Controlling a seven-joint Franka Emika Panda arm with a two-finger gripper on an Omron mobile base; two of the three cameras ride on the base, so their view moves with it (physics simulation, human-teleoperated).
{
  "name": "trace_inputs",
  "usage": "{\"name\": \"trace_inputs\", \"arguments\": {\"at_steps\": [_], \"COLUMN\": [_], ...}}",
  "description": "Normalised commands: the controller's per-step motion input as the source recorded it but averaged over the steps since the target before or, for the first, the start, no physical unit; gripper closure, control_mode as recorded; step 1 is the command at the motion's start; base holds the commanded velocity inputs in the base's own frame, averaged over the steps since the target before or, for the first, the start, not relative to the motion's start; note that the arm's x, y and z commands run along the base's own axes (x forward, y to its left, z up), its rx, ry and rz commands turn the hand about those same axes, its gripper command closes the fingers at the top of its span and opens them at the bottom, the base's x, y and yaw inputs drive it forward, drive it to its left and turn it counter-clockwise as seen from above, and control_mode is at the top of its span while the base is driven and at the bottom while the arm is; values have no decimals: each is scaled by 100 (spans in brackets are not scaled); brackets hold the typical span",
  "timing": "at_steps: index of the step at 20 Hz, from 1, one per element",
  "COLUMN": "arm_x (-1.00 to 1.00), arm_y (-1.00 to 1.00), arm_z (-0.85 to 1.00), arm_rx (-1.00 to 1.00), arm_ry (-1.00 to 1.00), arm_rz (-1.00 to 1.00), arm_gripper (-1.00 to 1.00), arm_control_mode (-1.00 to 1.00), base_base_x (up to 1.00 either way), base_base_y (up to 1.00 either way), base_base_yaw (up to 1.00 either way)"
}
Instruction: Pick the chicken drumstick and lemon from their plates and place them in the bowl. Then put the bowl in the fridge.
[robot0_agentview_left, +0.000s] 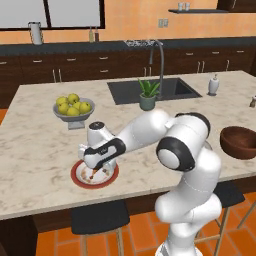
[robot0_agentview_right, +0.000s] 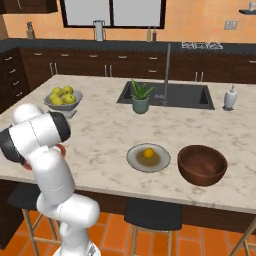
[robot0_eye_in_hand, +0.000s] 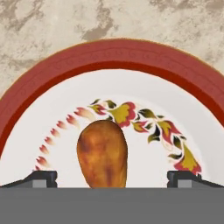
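Item: gripper (robot0_eye_in_hand: 112, 179) set low over the red-rimmed plate (robot0_agentview_left: 80, 178), jaws spread wide, nothing held.

The chicken drumstick (robot0_eye_in_hand: 102, 154) is seen between the two finger tips (robot0_eye_in_hand: 41, 178), a clear gap left on either side; it is golden-brown, thick end uppermost in the hand view, lying on the plate's white centre beside a floral pattern. The plate is placed near the front edge of the marble island counter (robot0_agentview_left: 40, 150). The lemon (robot0_agentview_right: 148, 153) rests on a grey-beige plate (robot0_agentview_right: 135, 161), just beside the dark wooden bowl (robot0_agentview_right: 202, 165), bare counter around them. Noted further back: a pedestal fruit bowl (robot0_agentview_left: 73, 111), a potted plant (robot0_agentview_right: 140, 97), a sink (robot0_agentview_right: 190, 96).
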Motion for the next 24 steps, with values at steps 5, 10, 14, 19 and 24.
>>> {"name": "trace_inputs", "arguments": {"at_steps": [5, 10, 14, 19, 24], "arm_x": [14, 7, -2, -21, -64], "arm_y": [0, 0, -27, -61, -82], "arm_z": [-11, -24, -22, -1, 63], "arm_rx": [-2, -3, -4, 0, 1], "arm_ry": [0, 2, 2, 0, -5], "arm_rz": [4, 4, 7, 11, 13], "arm_gripper": [-100, 100, 100, 100, 100], "arm_control_mode": [-100, -100, -100, -100, -100], "base_base_x": [0, 0, 0, 0, 0], "base_base_y": [0, 0, 0, 0, 0], "base_base_yaw": [0, 0, 0, 0, 0]}}
